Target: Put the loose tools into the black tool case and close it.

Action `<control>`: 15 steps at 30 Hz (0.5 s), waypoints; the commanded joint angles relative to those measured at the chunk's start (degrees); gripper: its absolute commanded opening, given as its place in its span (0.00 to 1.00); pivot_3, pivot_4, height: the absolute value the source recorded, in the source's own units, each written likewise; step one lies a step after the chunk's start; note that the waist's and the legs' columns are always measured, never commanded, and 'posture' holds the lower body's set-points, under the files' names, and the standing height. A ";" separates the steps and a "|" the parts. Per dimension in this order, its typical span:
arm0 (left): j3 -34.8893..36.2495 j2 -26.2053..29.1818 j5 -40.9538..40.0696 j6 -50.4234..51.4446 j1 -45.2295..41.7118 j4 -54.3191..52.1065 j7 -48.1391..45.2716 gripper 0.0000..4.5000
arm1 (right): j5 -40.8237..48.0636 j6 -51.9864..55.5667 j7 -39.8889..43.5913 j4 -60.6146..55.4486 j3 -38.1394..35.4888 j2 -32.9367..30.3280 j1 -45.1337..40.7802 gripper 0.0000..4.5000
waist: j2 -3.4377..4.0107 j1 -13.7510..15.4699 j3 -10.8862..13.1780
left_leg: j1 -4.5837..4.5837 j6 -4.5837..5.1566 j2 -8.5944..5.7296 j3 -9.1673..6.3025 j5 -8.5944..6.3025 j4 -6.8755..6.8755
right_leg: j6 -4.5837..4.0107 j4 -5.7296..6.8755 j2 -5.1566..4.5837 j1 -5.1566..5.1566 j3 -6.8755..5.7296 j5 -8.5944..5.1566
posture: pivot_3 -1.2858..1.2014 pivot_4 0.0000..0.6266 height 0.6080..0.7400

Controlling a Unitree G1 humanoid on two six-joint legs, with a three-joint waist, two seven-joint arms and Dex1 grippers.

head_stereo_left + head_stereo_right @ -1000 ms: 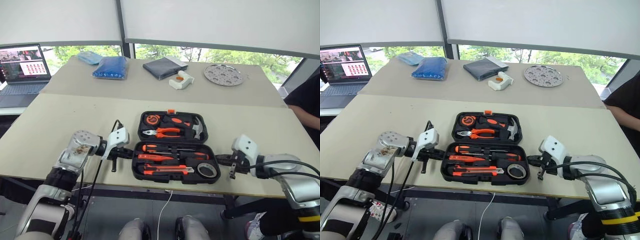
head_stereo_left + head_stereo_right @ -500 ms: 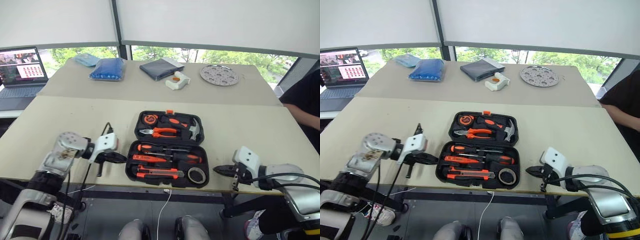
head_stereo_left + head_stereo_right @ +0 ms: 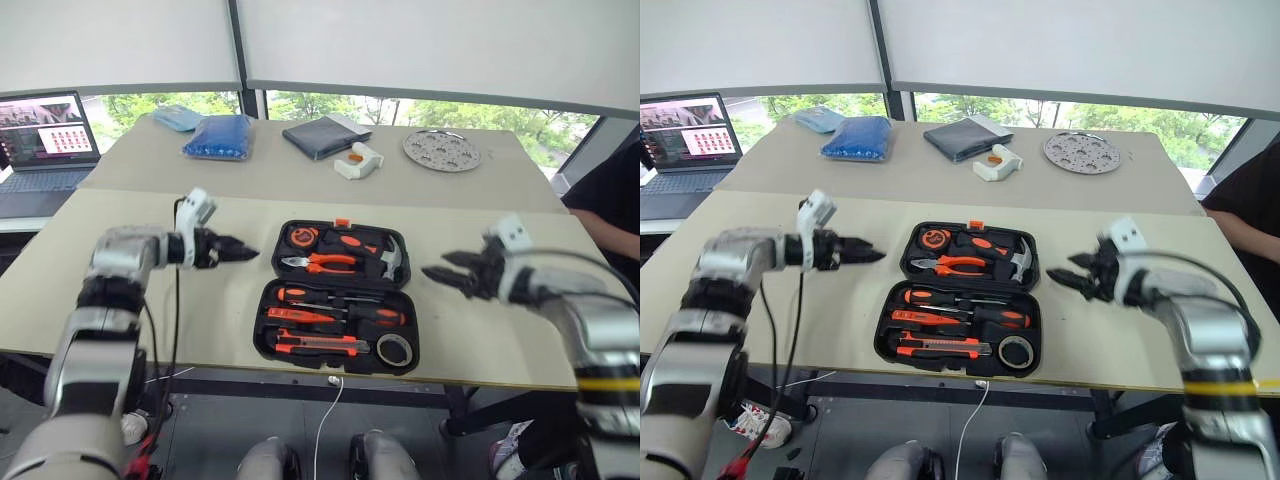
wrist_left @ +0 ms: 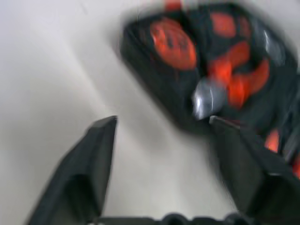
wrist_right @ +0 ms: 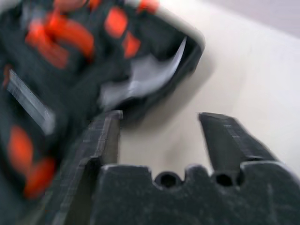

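Black tool case [image 3: 340, 298] lies wide open on the near table [image 3: 140, 300], just back from the front edge, both halves flat; orange latch [image 3: 342, 223] sits on the far rim; far half holds the tape measure [image 3: 300, 239], pliers [image 3: 322, 264] and hammer [image 3: 392, 258]; near half holds 2 screwdrivers [image 3: 345, 310] w/ orange-and-black handles, the slim utility knife [image 3: 325, 345] along the front slot and the black tape roll [image 3: 397, 349] in the near right corner; small flat orange tool can't be made out among the rest; no loose tools lie on the table beside the case. Left gripper [image 3: 238, 250] hangs above the table just left of the far half, pointing right toward the case, fingers spread apart, nothing between them; left wrist view confirms the gap, w/ a case corner and bare table beyond the fingers [image 4: 89, 164]. Right gripper [image 3: 440, 274] hovers just right of the case beside the hammer end, pointing left, fingers parted and empty; right wrist view shows the hammer head past the spread fingers [image 5: 101, 145]. Neither gripper touches the case. On the far table: laptop [image 3: 45, 135] at the left, blue bag [image 3: 220, 135], dark folded cloth [image 3: 322, 136], perforated metal disc [image 3: 442, 149]. A person's dark sleeve [image 3: 612, 195] shows at the right edge.
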 commanded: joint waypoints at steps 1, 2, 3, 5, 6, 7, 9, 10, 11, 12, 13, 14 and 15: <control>3.24 -3.52 -0.03 -0.59 -5.45 8.73 8.21 0.99 | -3.32 2.09 -6.09 8.63 1.36 2.97 -7.12 0.98 | 0.00 -0.15 0.00 | 0.03 0.00 0.01 0.00 0.00 0.00 | -0.10 0.02 0.01 0.01 0.01 0.06 | 0.52 0.24 0.84; 3.19 -4.76 0.48 -1.38 -6.44 10.62 9.81 0.99 | -4.47 1.69 -7.81 11.95 1.77 3.93 -8.89 0.98 | 0.00 -0.21 0.00 | 0.01 -0.01 0.00 0.03 0.00 -0.16 | -0.35 0.06 0.03 -0.01 -0.01 0.20 | 0.52 0.24 0.84; 3.02 -5.67 1.06 -2.30 -7.07 12.05 10.98 0.99 | -5.26 1.52 -9.00 14.50 2.03 4.62 -10.18 0.98 | 0.00 -0.27 0.00 | 0.01 -0.02 -0.01 0.06 0.01 -0.23 | -0.36 0.15 0.06 -0.01 -0.03 0.21 | 0.52 0.24 0.84; 2.56 -7.04 2.18 -3.87 -7.55 14.20 12.38 0.99 | -6.40 1.21 -10.33 18.58 2.41 5.50 -11.77 0.98 | 0.01 -0.27 0.00 | -0.06 -0.02 -0.07 0.12 0.01 -0.27 | -0.31 0.14 0.07 -0.05 -0.08 0.17 | 0.52 0.24 0.84; 2.43 -7.54 2.59 -4.13 -7.67 15.00 12.97 0.99 | -6.94 1.01 -10.72 19.93 2.63 5.83 -12.19 0.98 | 0.01 -0.31 0.00 | -0.13 -0.03 -0.09 0.15 0.01 -0.32 | -0.28 0.10 0.06 -0.11 -0.09 0.15 | 0.52 0.24 0.84; 2.23 -8.04 3.23 -4.52 -7.70 15.94 14.03 0.99 | -7.35 1.28 -10.89 21.32 2.89 6.27 -12.66 0.98 | 0.01 -0.34 0.00 | -0.20 -0.02 -0.12 0.20 0.01 -0.35 | -0.26 0.05 0.05 -0.18 -0.10 0.15 | 0.52 0.24 0.84; 1.95 -8.43 4.37 -5.37 -7.59 17.30 15.35 0.94 | -7.62 1.57 -10.89 22.67 2.96 7.09 -13.14 0.93 | 0.01 -0.61 0.00 | -0.28 -0.03 -0.15 0.23 0.01 -0.40 | -0.25 -0.01 0.06 -0.27 -0.10 0.14 | 0.52 0.24 0.84; 1.88 -8.42 4.75 -5.69 -7.53 17.65 15.41 0.87 | -7.75 1.41 -10.72 22.70 3.16 7.36 -13.14 0.86 | 0.01 -0.67 0.00 | -0.25 -0.03 -0.14 0.23 0.01 -0.39 | -0.24 -0.01 0.06 -0.22 -0.11 0.14 | 0.52 0.24 0.84; 1.94 -8.33 4.80 -5.47 -7.50 17.86 14.92 0.82 | -7.88 1.57 -10.64 22.45 3.41 7.66 -13.05 0.81 | 0.01 -0.78 0.00 | -0.20 -0.03 -0.14 0.23 0.01 -0.39 | -0.24 0.00 0.06 -0.19 -0.10 0.13 | 0.52 0.24 0.84; 1.93 -8.21 4.88 -5.34 -7.45 17.97 14.36 0.75 | -8.02 1.64 -10.37 22.08 3.77 7.87 -12.91 0.74 | 0.01 -0.92 0.00 | -0.14 -0.04 -0.12 0.24 0.01 -0.39 | -0.22 0.02 0.06 -0.14 -0.10 0.12 | 0.52 0.24 0.84; 1.90 -8.03 5.01 -5.30 -7.33 17.97 13.85 0.65 | -7.94 2.01 -10.24 21.45 3.97 8.21 -12.63 0.66 | 0.01 -1.01 0.00 | -0.06 -0.05 -0.11 0.24 0.01 -0.39 | -0.22 0.03 0.04 -0.07 -0.10 0.12 | 0.52 0.24 0.84; 1.88 -7.89 5.12 -5.28 -7.23 17.94 13.53 0.58 | -7.93 2.29 -10.20 20.94 4.18 8.43 -12.38 0.59 | 0.01 -1.04 0.00 | 0.03 -0.06 -0.11 0.24 0.01 -0.36 | -0.18 0.02 0.02 -0.01 -0.09 0.10 | 0.52 0.24 0.84; 1.93 -7.78 5.13 -5.14 -7.17 17.95 13.32 0.52 | -8.06 2.20 -10.00 20.45 4.58 8.50 -12.08 0.54 | 0.01 -1.11 0.00 | 0.06 -0.07 -0.11 0.24 0.01 -0.35 | -0.11 -0.02 0.00 0.01 -0.09 0.06 | 0.52 0.24 0.84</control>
